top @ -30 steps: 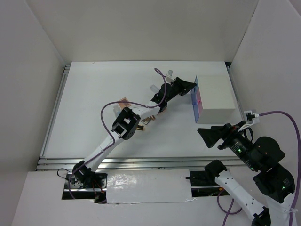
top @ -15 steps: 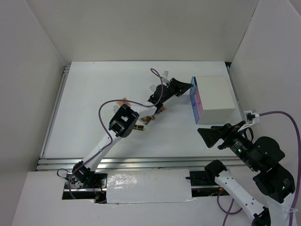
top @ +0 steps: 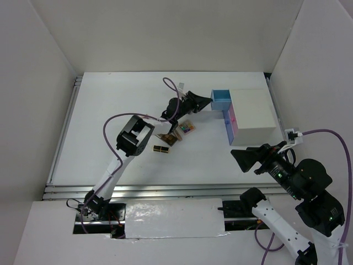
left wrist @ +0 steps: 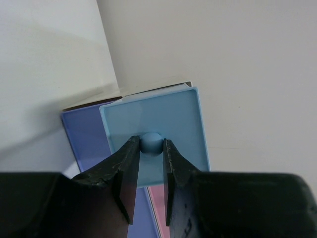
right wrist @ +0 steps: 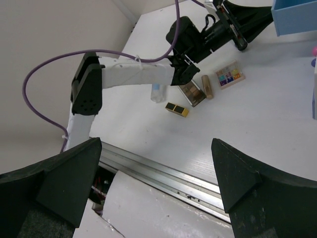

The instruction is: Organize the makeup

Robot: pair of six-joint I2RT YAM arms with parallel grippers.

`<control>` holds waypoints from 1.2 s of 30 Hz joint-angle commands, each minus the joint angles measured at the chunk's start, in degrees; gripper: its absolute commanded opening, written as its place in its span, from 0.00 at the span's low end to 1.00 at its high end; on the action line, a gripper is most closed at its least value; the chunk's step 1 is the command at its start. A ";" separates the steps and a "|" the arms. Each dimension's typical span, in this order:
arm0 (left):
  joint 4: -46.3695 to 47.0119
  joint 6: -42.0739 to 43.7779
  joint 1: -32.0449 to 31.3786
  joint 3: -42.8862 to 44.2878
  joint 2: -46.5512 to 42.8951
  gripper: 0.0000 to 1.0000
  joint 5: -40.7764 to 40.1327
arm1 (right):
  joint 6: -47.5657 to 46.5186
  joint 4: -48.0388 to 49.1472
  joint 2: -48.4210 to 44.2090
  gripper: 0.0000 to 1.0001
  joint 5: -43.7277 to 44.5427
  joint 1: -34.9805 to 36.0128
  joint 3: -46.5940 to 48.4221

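My left gripper point(top: 209, 101) is shut on the round knob point(left wrist: 151, 143) of the blue drawer point(top: 222, 101), which stands pulled out to the left of the white box point(top: 252, 115). The makeup lies left of the box, under my left arm: a colourful palette point(top: 186, 127), a brown palette point(top: 168, 139) and a black-gold lipstick tube point(top: 161, 149). The right wrist view shows them too, along with a rose-gold stick point(right wrist: 207, 86) and a clear bottle point(right wrist: 157, 92). My right gripper point(top: 244, 159) is open and empty, in the air near the front edge.
The pink drawer front point(top: 234, 117) is closed in the box, beside the blue one. A metal rail point(right wrist: 168, 173) runs along the table's front edge. White walls enclose the table on three sides. My left arm's purple cable point(top: 118, 118) loops over the table.
My left gripper moved left while holding the knob, and the blue drawer slid out of the white box. The palettes show more now. The right arm has not moved.
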 commanded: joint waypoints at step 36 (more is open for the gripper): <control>-94.21 21.99 -2.19 -8.61 -37.76 0.99 -47.78 | -3.40 -3.83 5.96 1.00 15.91 -0.23 7.76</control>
